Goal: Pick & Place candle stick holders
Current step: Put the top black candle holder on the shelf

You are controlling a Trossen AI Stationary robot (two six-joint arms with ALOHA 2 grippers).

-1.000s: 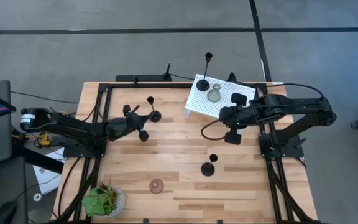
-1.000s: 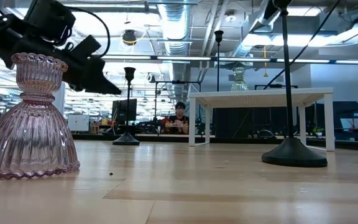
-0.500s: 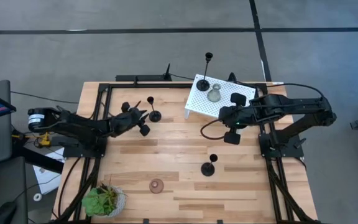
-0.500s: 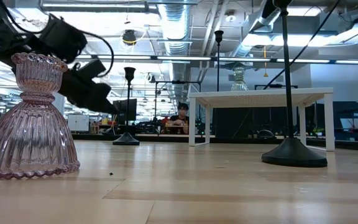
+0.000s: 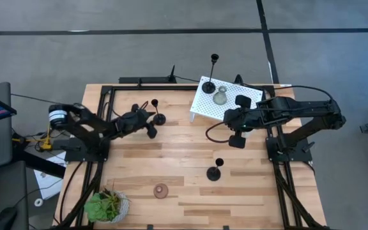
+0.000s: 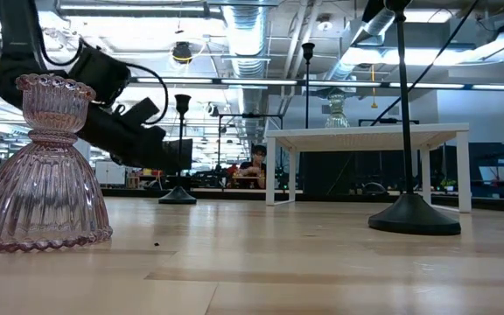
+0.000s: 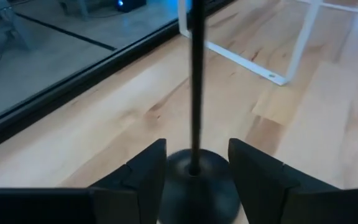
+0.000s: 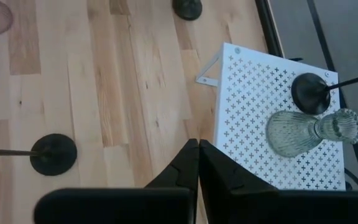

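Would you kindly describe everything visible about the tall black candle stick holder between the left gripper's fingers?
The tall black candle stick holder is a thin, dark, matte rod rising upright from a round domed base, topped by a small cup. It stands on the wooden table just left of the white perforated stand. The left gripper has its open fingers on either side of the base, apparently not clamping it.

One camera looks straight down, one level along the tabletop; both wrist cameras sit close, sharing the white stand.
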